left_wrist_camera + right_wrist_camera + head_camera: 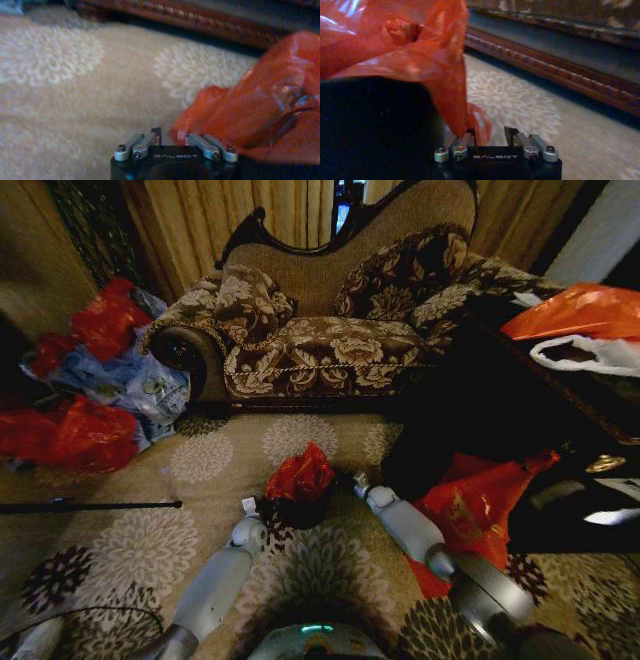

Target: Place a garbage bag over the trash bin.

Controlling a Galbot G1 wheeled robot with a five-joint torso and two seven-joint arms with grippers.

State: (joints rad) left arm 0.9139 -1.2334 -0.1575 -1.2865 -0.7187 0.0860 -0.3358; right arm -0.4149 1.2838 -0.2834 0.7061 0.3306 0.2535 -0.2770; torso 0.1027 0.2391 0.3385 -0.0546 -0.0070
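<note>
Two grippers are held above the carpet, one at each side of the trash bin, which stands in front of the sofa. The garbage bag is bunched on top of the bin, its crinkly red plastic rising in a peak above the rim. The left gripper is just beside the bin on its left; in its wrist view the left gripper has its fingers spread, and the bag's lower edge lies between and just past them, though I cannot tell whether they pinch it. The right gripper is just beside the bin on its right; in its wrist view the right gripper also has its jaws apart, with a fold of the bag hanging down against one finger beside the dark wall of the bin. Left of the bin, near the sofa's arm, lie bulging red bags and a blue bag. Right of the bin an orange-red printed bag lies on the carpet
</note>
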